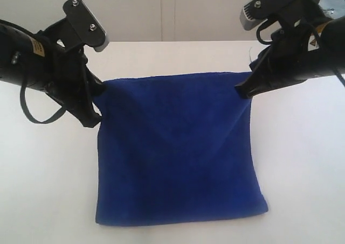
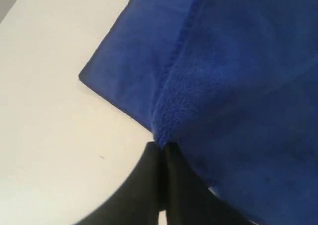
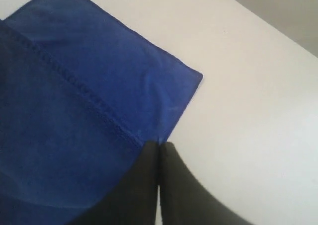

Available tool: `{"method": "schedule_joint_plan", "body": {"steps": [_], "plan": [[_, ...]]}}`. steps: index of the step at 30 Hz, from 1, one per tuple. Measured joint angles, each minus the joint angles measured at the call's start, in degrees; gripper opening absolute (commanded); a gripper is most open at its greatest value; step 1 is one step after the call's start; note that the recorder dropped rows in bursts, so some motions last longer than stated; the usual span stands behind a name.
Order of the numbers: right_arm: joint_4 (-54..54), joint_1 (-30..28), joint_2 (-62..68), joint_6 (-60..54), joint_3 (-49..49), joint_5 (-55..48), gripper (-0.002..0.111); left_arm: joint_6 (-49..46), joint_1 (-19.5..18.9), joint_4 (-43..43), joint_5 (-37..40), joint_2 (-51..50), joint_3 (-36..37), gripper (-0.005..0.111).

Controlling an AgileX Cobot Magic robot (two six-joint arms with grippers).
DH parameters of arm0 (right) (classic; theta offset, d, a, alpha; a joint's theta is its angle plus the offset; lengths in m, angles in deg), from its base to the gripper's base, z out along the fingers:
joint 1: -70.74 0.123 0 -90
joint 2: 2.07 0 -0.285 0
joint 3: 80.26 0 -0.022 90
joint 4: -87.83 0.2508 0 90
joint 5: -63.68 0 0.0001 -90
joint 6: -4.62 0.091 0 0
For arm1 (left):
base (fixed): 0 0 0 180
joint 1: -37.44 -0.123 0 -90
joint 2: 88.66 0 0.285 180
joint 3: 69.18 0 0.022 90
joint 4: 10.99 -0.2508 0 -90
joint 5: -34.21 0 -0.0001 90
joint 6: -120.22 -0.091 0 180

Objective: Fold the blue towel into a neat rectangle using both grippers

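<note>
The blue towel (image 1: 175, 152) hangs stretched between both grippers, its far edge lifted off the white table and its near part lying flat toward the front. My left gripper (image 1: 99, 88) is shut on the towel's left upper corner. My right gripper (image 1: 242, 88) is shut on the right upper corner. In the left wrist view the black fingers (image 2: 161, 148) pinch fluffy blue towel (image 2: 238, 86). In the right wrist view the gripper (image 3: 160, 145) clamps the hemmed edge of the towel (image 3: 74, 115), with a lower layer's corner lying on the table beyond. No tag shows.
The white table (image 1: 302, 163) extends on both sides of the towel and behind it. A pale wall stands at the back. A loose black cable (image 1: 38, 112) hangs under the left arm.
</note>
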Motion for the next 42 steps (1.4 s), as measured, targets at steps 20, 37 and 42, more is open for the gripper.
{"method": "schedule_joint_plan", "body": {"steps": [20, 37, 42], "plan": [[-5.1, 0.0, 1.8, 1.7, -5.7, -0.5, 0.000, -0.9, -0.2, -1.4, -0.8, -0.4, -6.0, 0.000], [-13.1, 0.0, 1.8, 8.0, -7.7, 0.0, 0.000, -0.9, -0.2, -4.8, -1.4, -0.4, -7.2, 0.000], [-14.4, 0.0, 1.9, 9.2, -8.7, 0.0, 0.000, -0.9, -1.0, -6.6, -2.6, -0.7, -7.3, 0.000]]}}
